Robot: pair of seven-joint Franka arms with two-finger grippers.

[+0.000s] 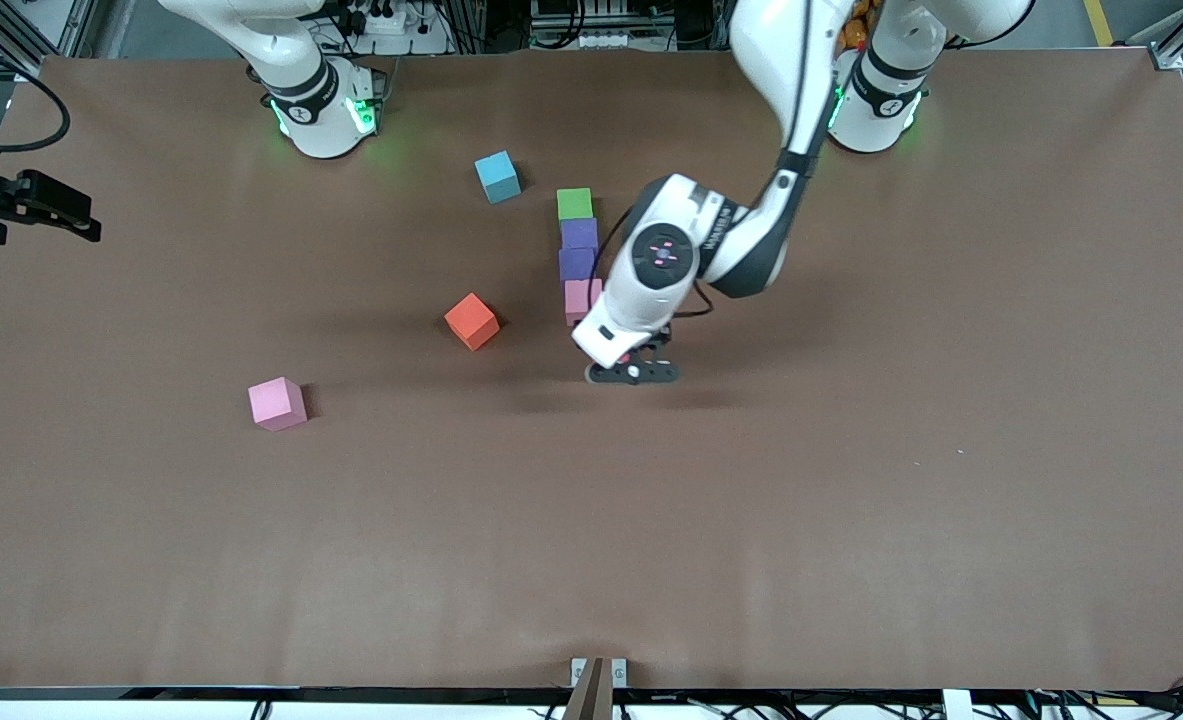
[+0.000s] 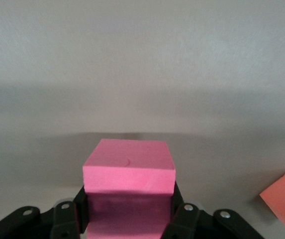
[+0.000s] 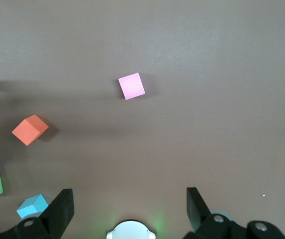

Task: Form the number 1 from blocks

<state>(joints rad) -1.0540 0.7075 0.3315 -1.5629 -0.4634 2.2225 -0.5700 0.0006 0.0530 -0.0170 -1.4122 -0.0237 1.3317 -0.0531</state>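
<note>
A column of blocks runs toward the front camera: green, purple, purple, pink. My left gripper is above the table just past the pink end of that column. It is shut on a block, which looks hot pink in the left wrist view and is almost hidden under the hand in the front view. Loose blocks lie toward the right arm's end: orange, light blue, pink. My right gripper waits open high above its base, holding nothing.
The orange block sits close beside the left gripper. My right gripper juts over the table edge at the right arm's end. Bare brown table spreads nearer the front camera and toward the left arm's end.
</note>
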